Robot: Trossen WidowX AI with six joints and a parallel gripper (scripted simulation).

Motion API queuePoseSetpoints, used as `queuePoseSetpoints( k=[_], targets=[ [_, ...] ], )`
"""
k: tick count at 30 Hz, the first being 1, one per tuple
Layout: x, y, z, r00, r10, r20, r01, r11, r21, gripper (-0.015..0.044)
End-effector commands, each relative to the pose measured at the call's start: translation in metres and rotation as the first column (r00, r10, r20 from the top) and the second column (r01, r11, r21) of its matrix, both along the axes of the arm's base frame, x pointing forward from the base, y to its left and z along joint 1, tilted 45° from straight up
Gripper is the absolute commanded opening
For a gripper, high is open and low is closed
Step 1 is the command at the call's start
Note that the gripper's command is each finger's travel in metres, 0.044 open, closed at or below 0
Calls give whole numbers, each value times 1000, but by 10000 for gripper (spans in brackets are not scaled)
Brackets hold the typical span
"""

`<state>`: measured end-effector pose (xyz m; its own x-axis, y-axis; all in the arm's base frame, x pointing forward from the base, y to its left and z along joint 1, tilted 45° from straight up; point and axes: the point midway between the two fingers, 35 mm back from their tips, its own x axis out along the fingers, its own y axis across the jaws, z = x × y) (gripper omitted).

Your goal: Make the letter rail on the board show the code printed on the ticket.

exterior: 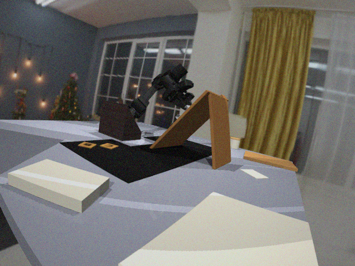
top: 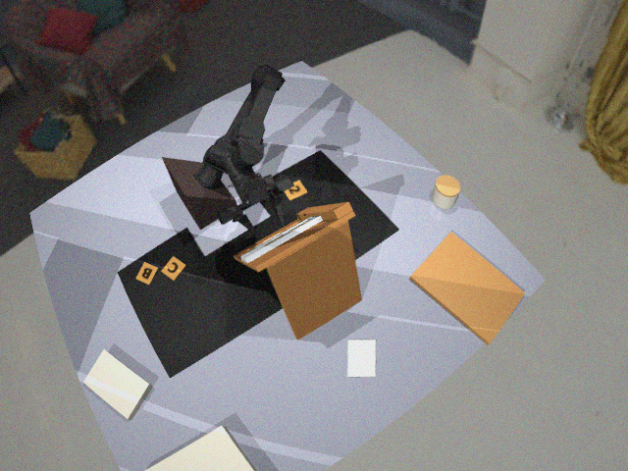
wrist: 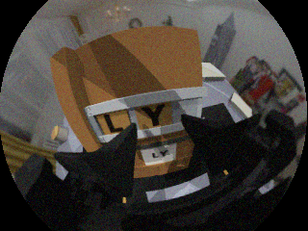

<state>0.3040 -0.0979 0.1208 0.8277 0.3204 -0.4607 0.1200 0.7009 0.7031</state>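
Note:
The tilted orange board bears the pale letter rail. In the wrist view, tile L sits near the rail's left end and tile Y stands to its right, upright, with a narrow gap between them. The rail is bare right of Y. The ticket below reads LY. My gripper is open at the rail, with its fingertips on either side of Y. Tiles B and C and a 2 tile lie on the black mat.
A dark brown block stands beside the arm. An orange-lidded jar, a flat orange slab and a white card are on the board's other side. Cream slabs lie toward the counter's near edge.

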Motion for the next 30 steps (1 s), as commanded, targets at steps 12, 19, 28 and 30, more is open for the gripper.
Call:
queuePoseSetpoints(
  k=[12,19,28,30],
  targets=[
    [-8,-4,2,1000,5,6,-5,1000,-5,295],
    [-11,-5,3,1000,5,5,-5,1000,-5,295],
    [-14,-6,5,1000,5,5,-5,1000,-5,295],
    [-14,-6,5,1000,5,5,-5,1000,-5,295]
  ],
)
